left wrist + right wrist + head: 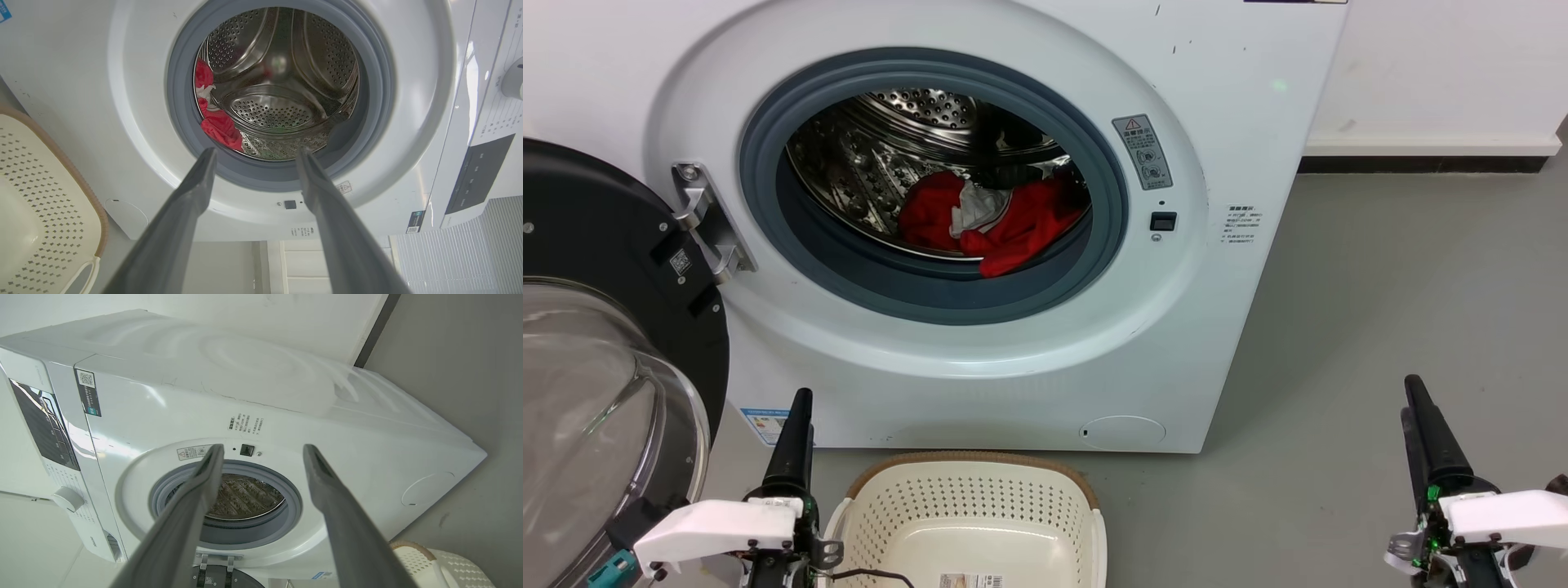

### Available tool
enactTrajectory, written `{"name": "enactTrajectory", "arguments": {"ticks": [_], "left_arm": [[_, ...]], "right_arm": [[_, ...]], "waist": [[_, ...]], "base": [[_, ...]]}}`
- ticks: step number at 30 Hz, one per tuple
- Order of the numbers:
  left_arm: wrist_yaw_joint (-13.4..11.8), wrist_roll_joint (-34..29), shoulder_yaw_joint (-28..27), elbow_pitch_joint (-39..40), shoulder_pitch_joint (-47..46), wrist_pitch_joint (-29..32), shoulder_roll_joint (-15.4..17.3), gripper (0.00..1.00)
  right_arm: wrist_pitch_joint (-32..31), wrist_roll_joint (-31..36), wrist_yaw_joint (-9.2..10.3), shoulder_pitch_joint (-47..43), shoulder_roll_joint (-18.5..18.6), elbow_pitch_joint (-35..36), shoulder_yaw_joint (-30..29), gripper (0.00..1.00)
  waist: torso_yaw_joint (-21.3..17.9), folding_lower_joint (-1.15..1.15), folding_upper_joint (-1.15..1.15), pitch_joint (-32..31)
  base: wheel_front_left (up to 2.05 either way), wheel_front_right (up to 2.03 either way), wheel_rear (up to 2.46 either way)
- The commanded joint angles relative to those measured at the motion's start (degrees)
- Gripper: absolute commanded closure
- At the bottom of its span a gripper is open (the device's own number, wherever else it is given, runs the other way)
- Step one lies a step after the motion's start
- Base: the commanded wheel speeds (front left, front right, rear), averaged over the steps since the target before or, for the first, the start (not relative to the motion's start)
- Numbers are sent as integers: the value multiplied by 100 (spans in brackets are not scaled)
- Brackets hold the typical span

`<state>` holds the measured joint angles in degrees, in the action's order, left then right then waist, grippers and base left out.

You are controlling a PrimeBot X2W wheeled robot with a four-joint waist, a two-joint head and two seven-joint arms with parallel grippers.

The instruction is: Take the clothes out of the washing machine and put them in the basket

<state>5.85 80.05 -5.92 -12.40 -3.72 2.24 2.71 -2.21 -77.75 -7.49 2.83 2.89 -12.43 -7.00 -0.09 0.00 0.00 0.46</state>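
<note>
Plainly, the red clothes (1021, 224) in the washing machine (980, 384) looked soft, light; the nearest fold suited pinching. Left gripper (256, 153) and right gripper (263, 448) gaped, empty.

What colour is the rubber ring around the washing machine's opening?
Grey. The rubber ring shows best in the head view.

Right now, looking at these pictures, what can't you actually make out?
How many clothes there are: head view, bunched in one heap, folds covering each other.
The near end of the basket and most of its paper label: head view, cut off by the bottom edge.
The wording on the warning sticker: head view, too small.
The whole glass door: head view, cut off by the left edge.
</note>
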Motion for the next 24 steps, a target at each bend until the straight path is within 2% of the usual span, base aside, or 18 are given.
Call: {"name": "enactTrajectory", "arguments": {"ticks": [1,13,24], "left_arm": [[-40,-264,29,169,-42,-66,11,0],[-362,-1858,332,496,47,-351,13,0],[-593,-2906,484,626,127,-583,15,0]], "right_arm": [[60,284,0,8,7,185,0,0],[345,2128,0,-167,6,660,181,0],[578,3272,0,-304,6,847,208,0]], "waist": [[-1,0,0,3],[-11,0,0,43],[-19,0,0,80]], "base": [[0,0,0],[0,0,0],[0,0,0]]}}
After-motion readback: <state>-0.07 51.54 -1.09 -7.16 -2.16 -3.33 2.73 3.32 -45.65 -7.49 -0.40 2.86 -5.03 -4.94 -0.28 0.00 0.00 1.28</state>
